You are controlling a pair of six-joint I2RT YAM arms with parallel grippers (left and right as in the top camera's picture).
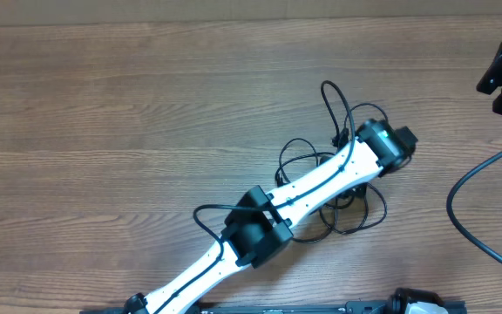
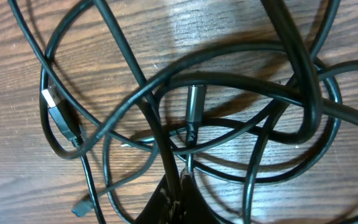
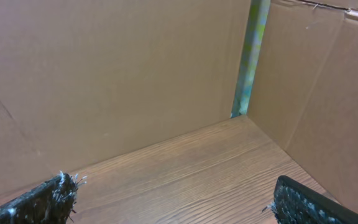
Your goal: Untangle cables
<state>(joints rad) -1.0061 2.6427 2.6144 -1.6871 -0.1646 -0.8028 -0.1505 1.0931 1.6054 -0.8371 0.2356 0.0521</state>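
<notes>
Left gripper (image 2: 174, 196) down in the cables (image 2: 229, 79), right-centre of the wood-grain table (image 1: 103, 131).
Its jaws look pressed together, apparently pinching one thin cord. Best to lift slowly and draw that cord toward bare wood, watching that the USB plug (image 2: 48, 98) and barrel plug (image 2: 194, 102) don't snag. Right gripper (image 3: 173, 196) has its jaws spread, holds nothing, and faces the cardboard walls (image 3: 104, 74).

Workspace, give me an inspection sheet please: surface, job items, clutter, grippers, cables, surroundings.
Surface: wood-grain table.
Job's things: thin black cables tangled in overlapping loops; one USB plug lies at the tangle's edge.
Clutter: nothing seen.
Grippers: left gripper low over the tangle, shut; right gripper open, empty, away from it.
Cables: thick black arm cable at the overhead view's right edge.
Surroundings: cardboard walls.
</notes>
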